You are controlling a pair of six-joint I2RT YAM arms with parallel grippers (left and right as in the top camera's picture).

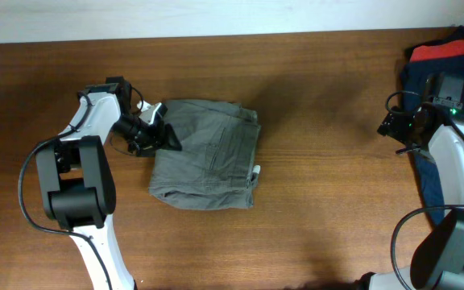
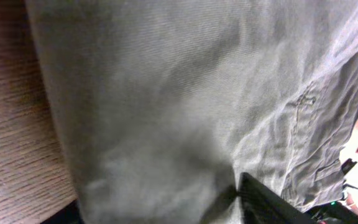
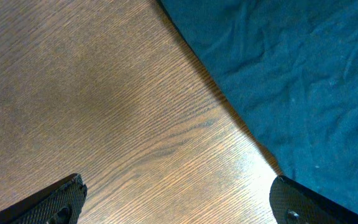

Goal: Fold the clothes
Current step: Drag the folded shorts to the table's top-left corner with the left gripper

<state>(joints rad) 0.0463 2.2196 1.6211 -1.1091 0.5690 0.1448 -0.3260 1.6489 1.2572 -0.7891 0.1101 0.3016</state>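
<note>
The clothes (image 1: 208, 157), grey-olive shorts, lie folded in a rough rectangle on the wooden table, left of centre. My left gripper (image 1: 161, 137) sits at their left edge. In the left wrist view the shorts (image 2: 179, 93) fill the gap of the left gripper (image 2: 176, 208). One dark finger (image 2: 272, 205) presses a crease into the cloth, and the other is mostly hidden by the fabric. My right gripper (image 1: 393, 125) is far off at the right, and the right wrist view shows the right gripper (image 3: 176, 199) open over bare wood.
A dark navy garment (image 1: 425, 80) lies at the table's right edge under the right arm, and the navy garment (image 3: 303, 74) also fills the upper right of the right wrist view. A red garment (image 1: 441, 50) shows from under it at the back. Bare table (image 1: 329, 161) separates it from the shorts.
</note>
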